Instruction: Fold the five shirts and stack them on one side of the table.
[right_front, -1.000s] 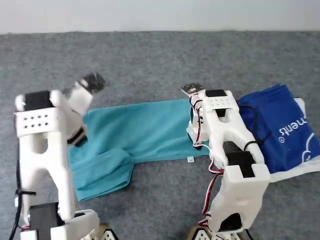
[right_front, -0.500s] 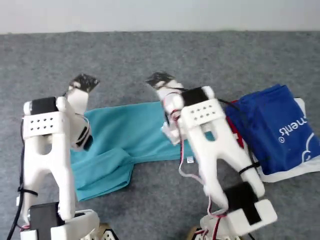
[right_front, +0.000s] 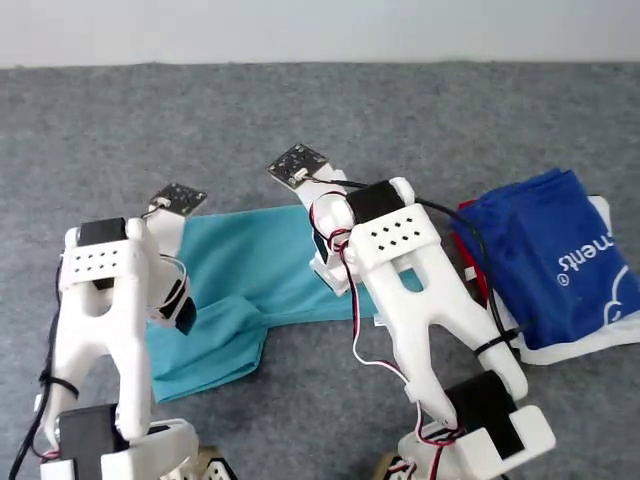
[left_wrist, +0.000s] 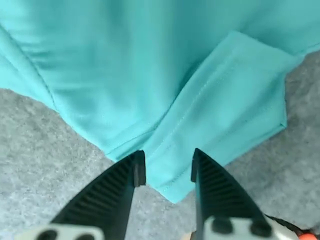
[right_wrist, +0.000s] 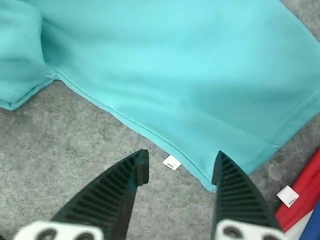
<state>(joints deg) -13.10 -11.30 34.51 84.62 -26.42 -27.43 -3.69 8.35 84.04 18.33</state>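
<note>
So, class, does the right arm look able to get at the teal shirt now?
Probably yes: the right gripper is open over the edge of the teal shirt, with nothing between.

In the high view, the right arm (right_front: 400, 250) covered the right end of the teal shirt (right_front: 260, 250), and the left arm (right_front: 100, 290) covered its left edge. The blue shirt (right_front: 545, 260) hid most of the red layer (right_front: 472, 250) and white layer (right_front: 605, 335) beneath it (their number could not be determined). Both wrist views cut the teal shirt off at the picture edges.

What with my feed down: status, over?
Left gripper open over teal shirt's sleeve. Right gripper open over its hem. Blue pile beside it, nothing blocking.
</note>
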